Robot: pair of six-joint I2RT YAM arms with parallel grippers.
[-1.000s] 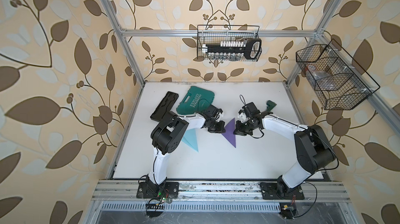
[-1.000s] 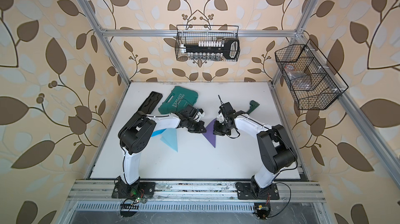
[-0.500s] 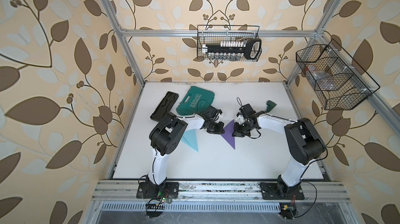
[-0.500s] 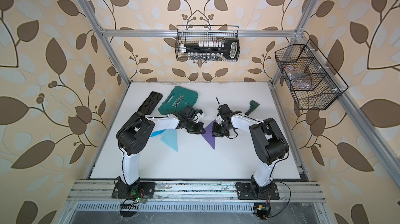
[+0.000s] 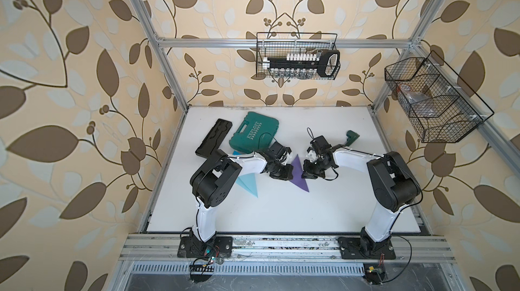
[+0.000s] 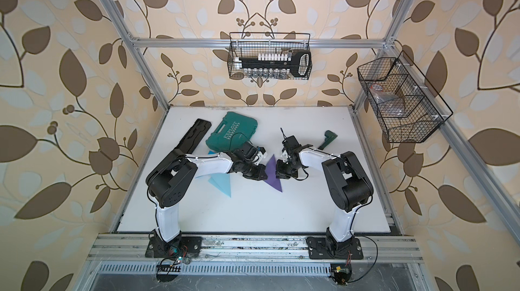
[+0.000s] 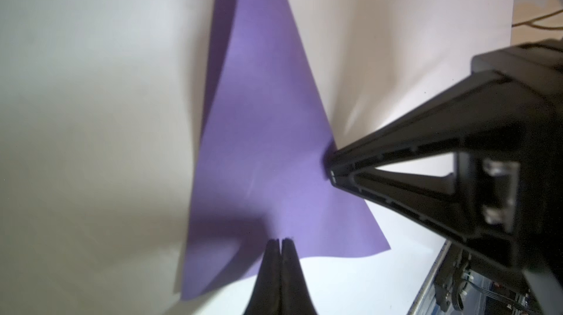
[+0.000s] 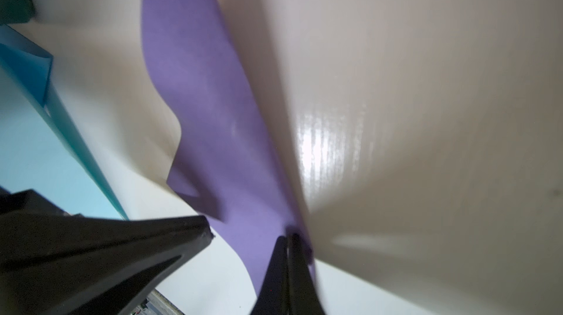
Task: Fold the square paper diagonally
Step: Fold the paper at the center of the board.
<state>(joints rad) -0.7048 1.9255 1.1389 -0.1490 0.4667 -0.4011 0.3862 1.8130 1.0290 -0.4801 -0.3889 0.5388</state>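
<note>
Paper (image 5: pixel 299 175), purple: folded into a triangle, lying mid-counter (image 5: pixel 281 213), loose edges lifting a little. Left claw (image 7: pixel 280 242) closed, tips pressing down on the sheet's left side. Right claw (image 7: pixel 332 170) closed too, tips touching the sheet's right edge. Caught between the two from opposite sides. Farther toward the left edge, partly under the left arm, a blue folded sheet (image 5: pixel 249 186). Beyond that, toward the far left corner, a green case (image 5: pixel 254 134) and a black tray (image 5: pixel 213 140).

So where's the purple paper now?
In a top view the purple paper sits centrally on the white table, between the left gripper and right gripper, blue paper to its left.
</note>
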